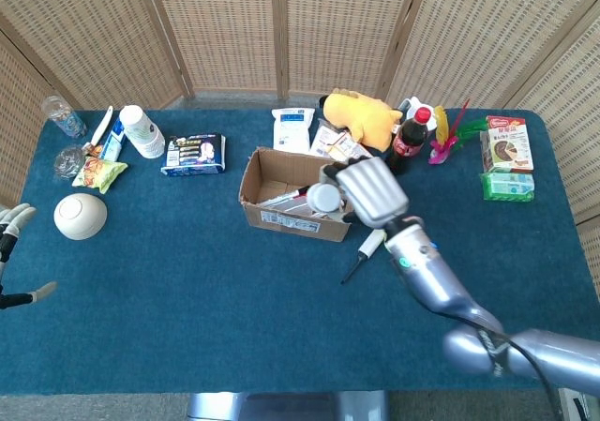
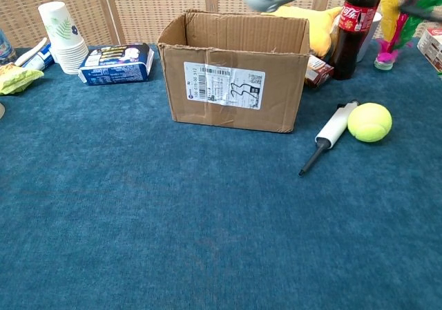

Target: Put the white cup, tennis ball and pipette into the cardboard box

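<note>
The left hand (image 1: pixel 11 252) waits at the counter's edge, fingers apart, holding nothing. The white cup (image 1: pixel 142 130) stands far left. The right hand (image 1: pixel 361 188) hovers over the cardboard box (image 1: pixel 265 213), clamped on a small round thing. Let go low inside. The pipette (image 2: pixel 329 136) and tennis ball (image 2: pixel 369 121) lie right, touching.

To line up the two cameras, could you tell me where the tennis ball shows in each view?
Head view: not visible; the right hand and its arm cover that spot.
Chest view: tennis ball at right, touching the pipette.
Shared landmark: the cardboard box.
</note>
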`<state>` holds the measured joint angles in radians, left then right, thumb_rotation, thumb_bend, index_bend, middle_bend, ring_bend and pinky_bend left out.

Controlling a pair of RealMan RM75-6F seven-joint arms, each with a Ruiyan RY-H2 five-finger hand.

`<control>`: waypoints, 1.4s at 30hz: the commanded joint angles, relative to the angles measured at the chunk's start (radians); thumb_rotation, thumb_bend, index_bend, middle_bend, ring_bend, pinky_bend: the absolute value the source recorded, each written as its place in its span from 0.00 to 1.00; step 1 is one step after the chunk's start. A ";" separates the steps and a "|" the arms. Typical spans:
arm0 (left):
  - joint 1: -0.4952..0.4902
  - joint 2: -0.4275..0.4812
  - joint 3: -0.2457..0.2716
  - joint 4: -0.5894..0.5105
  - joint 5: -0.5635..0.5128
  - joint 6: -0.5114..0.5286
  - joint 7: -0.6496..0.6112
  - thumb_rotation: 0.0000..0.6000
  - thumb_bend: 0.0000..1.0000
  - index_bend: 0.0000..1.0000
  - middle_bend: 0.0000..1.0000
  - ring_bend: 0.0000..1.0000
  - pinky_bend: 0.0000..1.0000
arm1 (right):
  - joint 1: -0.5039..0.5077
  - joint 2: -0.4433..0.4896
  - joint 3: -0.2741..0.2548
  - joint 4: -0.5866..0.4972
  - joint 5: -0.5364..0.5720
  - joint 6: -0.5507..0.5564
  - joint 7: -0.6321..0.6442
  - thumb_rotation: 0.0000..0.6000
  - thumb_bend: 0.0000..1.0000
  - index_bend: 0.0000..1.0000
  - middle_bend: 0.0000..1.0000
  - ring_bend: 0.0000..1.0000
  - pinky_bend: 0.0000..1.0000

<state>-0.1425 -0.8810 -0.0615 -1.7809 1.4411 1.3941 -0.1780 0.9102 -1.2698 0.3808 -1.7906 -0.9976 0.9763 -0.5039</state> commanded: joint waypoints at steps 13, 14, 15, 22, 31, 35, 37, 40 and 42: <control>-0.009 -0.001 -0.010 0.024 -0.030 -0.028 -0.028 1.00 0.04 0.00 0.00 0.00 0.06 | 0.135 -0.140 -0.026 0.181 0.187 -0.054 -0.087 1.00 0.11 0.00 0.02 0.15 0.47; -0.010 -0.001 -0.010 0.023 -0.029 -0.029 -0.027 1.00 0.04 0.00 0.00 0.00 0.06 | 0.133 -0.132 -0.027 0.176 0.186 -0.055 -0.078 1.00 0.08 0.00 0.00 0.13 0.46; -0.010 -0.002 -0.009 0.023 -0.027 -0.030 -0.026 1.00 0.04 0.00 0.00 0.00 0.06 | 0.129 -0.125 -0.027 0.171 0.184 -0.054 -0.069 1.00 0.07 0.00 0.00 0.11 0.44; -0.011 -0.004 -0.006 0.012 -0.018 -0.030 -0.011 1.00 0.04 0.00 0.00 0.00 0.06 | 0.034 -0.004 -0.027 0.041 0.098 0.001 0.070 1.00 0.06 0.00 0.00 0.07 0.36; -0.008 -0.001 -0.002 0.008 -0.002 -0.023 -0.017 1.00 0.04 0.00 0.00 0.00 0.06 | -0.162 0.147 -0.110 -0.027 -0.120 0.101 0.290 1.00 0.05 0.04 0.03 0.09 0.36; -0.002 0.002 0.002 -0.008 0.022 -0.003 -0.010 1.00 0.04 0.00 0.00 0.00 0.06 | -0.247 0.175 -0.186 0.048 -0.185 0.106 0.393 1.00 0.05 0.04 0.04 0.09 0.36; 0.000 0.002 0.006 -0.015 0.033 0.003 -0.003 1.00 0.04 0.00 0.00 0.00 0.06 | -0.277 0.175 -0.215 0.094 -0.206 0.096 0.449 1.00 0.04 0.04 0.04 0.09 0.35; 0.001 0.002 0.009 -0.018 0.037 0.004 0.004 1.00 0.04 0.00 0.00 0.00 0.06 | -0.306 0.173 -0.240 0.141 -0.234 0.089 0.515 1.00 0.04 0.04 0.04 0.08 0.34; 0.000 0.002 0.008 -0.018 0.035 0.003 0.006 1.00 0.04 0.00 0.00 0.00 0.06 | -0.322 0.172 -0.251 0.169 -0.253 0.089 0.549 1.00 0.04 0.04 0.03 0.07 0.33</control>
<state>-0.1421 -0.8795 -0.0531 -1.7990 1.4764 1.3971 -0.1724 0.6145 -1.1013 0.1529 -1.6554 -1.2234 1.0677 0.0084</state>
